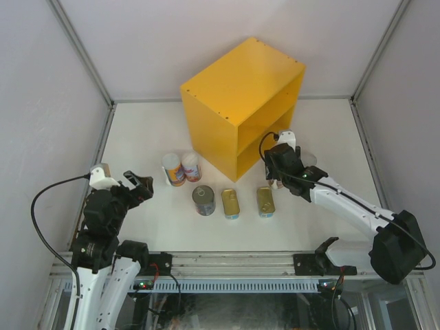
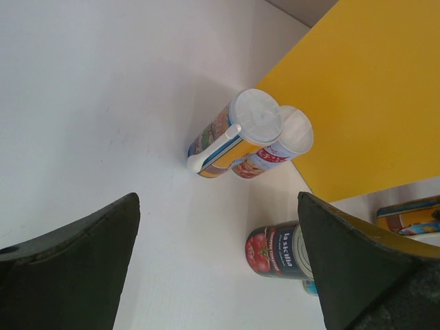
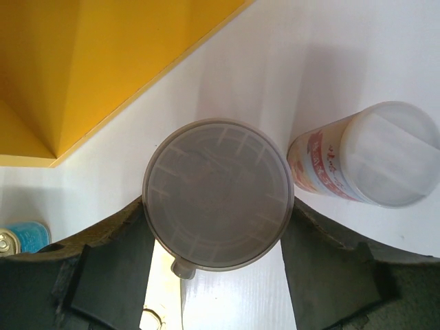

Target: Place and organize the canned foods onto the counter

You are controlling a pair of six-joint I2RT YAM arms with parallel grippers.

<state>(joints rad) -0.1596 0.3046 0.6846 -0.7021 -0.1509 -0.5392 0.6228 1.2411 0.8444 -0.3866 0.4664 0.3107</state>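
Canned foods (image 1: 191, 167): you have seven, in three kinds, all grouped low in front of the counter (image 1: 240, 75), the yellow box at upper middle of the overhead view.

Tall cylinders, four. Two of them, the left pair (image 1: 173, 169), stand touching each other at centre-left of the overhead view, just beside the counter's near corner. The third, the gripped cylinder (image 3: 218, 192), fills the middle of the right wrist view, with its grey lid facing the camera. The fourth, the spare cylinder (image 3: 371, 161), stands just beside it toward the right edge, not touching.

Dark round tin (image 1: 203, 200), one: it is on the white table (image 1: 137, 130), just below the left pair in the overhead view.

Flat gold-topped tins, two: the first flat tin (image 1: 231, 203) and the second flat tin (image 1: 265, 201) lie side by side, apart, in a row to the right of the round tin.

Grippers, two. Your right gripper (image 3: 218, 237) has a finger pressed to each side of the gripped cylinder. It sits right of centre in the overhead view, by the counter's open front. You cannot tell whether that can is clear of the table. Your left gripper (image 1: 139, 184) sits at lower left with its jaws spread wide, holding nothing, well apart from the cans.
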